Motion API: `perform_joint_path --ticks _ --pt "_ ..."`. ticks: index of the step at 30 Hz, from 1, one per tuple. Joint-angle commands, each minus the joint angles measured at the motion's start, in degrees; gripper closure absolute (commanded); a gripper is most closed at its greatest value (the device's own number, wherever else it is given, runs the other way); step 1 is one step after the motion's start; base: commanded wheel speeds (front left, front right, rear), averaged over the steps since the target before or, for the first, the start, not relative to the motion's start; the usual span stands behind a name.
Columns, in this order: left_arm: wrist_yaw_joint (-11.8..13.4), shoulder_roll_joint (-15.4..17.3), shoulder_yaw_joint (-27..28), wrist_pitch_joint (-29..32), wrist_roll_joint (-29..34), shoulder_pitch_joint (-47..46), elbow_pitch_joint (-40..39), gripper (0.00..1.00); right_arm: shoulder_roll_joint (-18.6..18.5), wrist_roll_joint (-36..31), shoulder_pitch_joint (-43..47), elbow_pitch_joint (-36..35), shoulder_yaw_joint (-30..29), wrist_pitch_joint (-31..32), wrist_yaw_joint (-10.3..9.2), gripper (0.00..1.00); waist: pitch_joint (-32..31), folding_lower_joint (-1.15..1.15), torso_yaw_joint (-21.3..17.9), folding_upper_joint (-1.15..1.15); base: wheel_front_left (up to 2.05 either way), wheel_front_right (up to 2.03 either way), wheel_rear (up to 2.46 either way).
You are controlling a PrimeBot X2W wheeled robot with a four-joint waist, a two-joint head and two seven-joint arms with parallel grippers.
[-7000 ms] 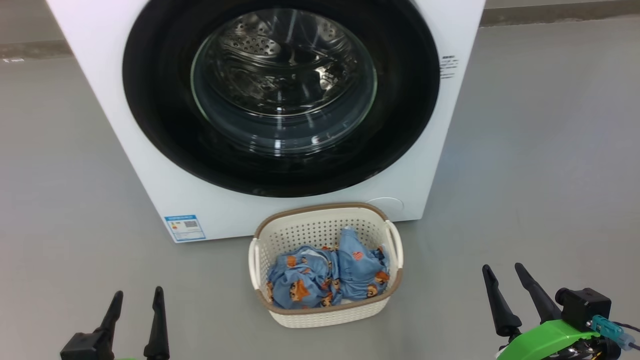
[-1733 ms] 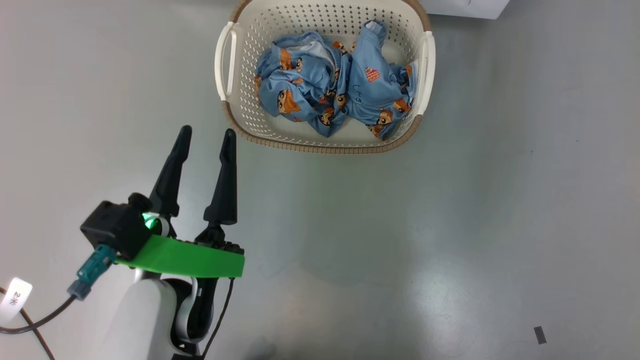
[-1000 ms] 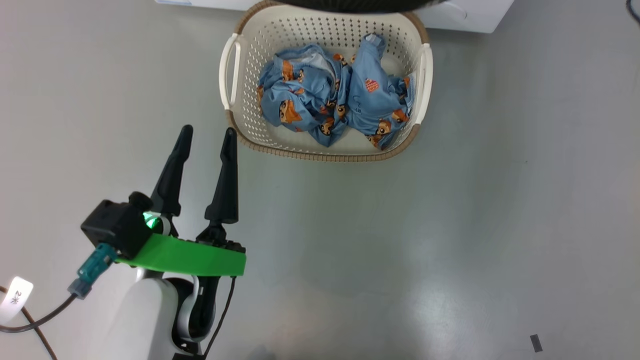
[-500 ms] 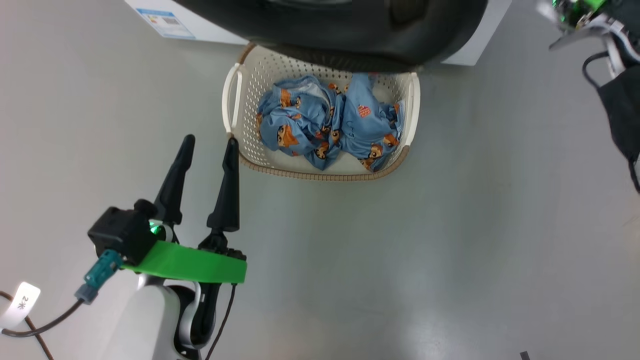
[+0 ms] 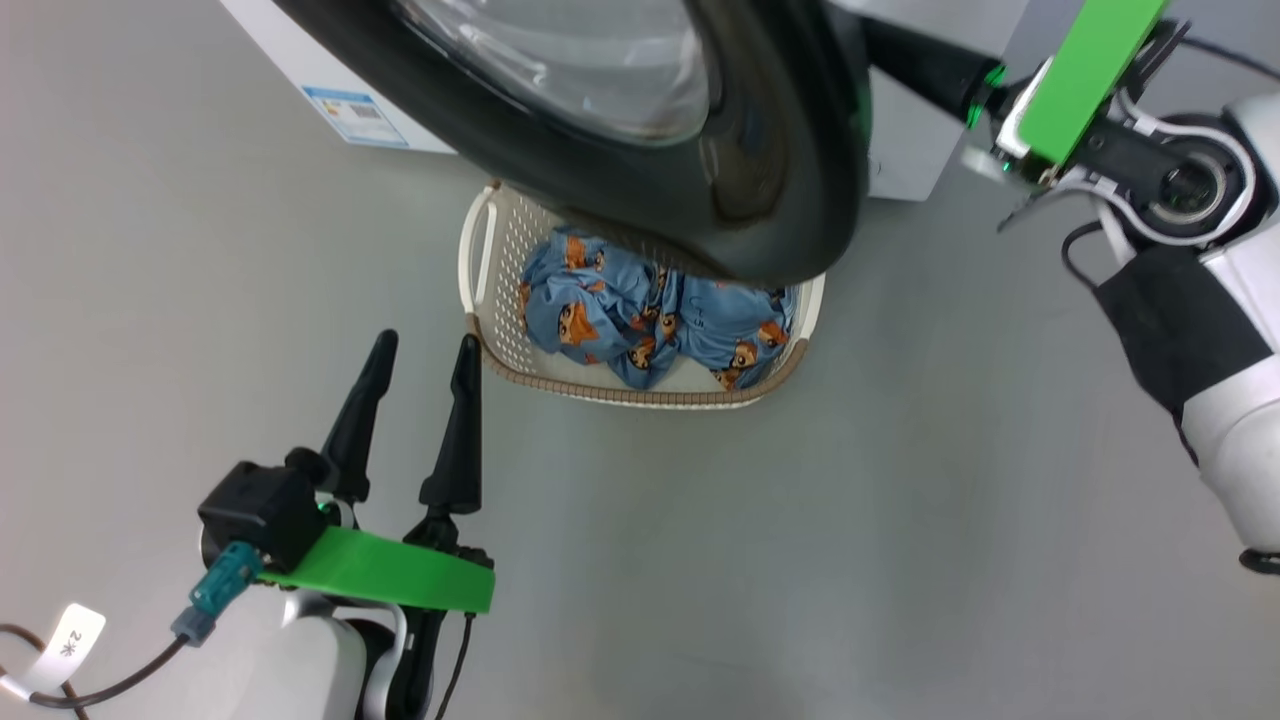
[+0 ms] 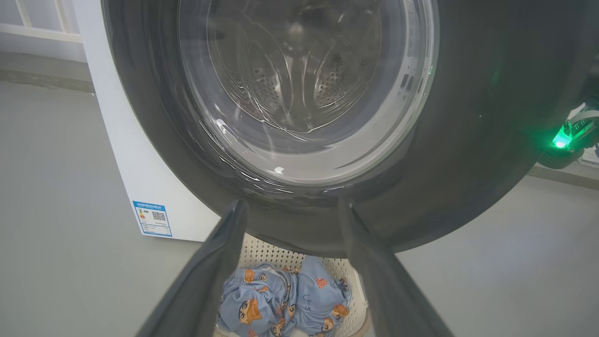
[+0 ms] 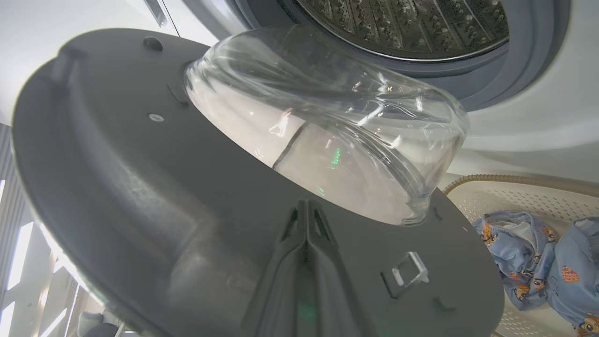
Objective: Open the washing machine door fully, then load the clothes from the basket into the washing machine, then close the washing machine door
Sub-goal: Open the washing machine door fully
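washing machine door (image 5: 760, 150) swung out above basket (image 5: 480, 250) of cartoon-girl-print clothes (image 5: 600, 310), blue QR sticker (image 5: 355, 115) text unreadable, left claw (image 5: 426, 340) wide open and empty, right claw (image 7: 306, 206) pressed shut on nothing at door's inner face

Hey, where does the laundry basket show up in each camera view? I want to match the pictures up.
Head view: the basket sits at centre, its far end hidden under the washing machine door.
Left wrist view: the basket is at bottom centre, below the door.
Right wrist view: the basket is at lower right, right of the door.
Shared landmark: the clothes in it, blue with orange-haired cartoon girls.
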Motion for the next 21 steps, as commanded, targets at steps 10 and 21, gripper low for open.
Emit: perform_joint_path --ticks 10,21 --pt "-0.4 1.27 2.41 -0.36 1.1 2.76 -0.78 0.0 2.22 0.51 6.59 -4.08 2.89 1.24 0.58 1.0 -4.19 0.0 -0.15 0.0 0.0 0.0 0.0" --pt "-0.48 1.27 1.88 -0.36 0.87 3.73 -0.94 0.0 4.11 0.66 10.67 -6.72 5.24 2.05 0.58 1.0 -6.29 0.0 1.29 0.0 0.0 0.0 0.0"
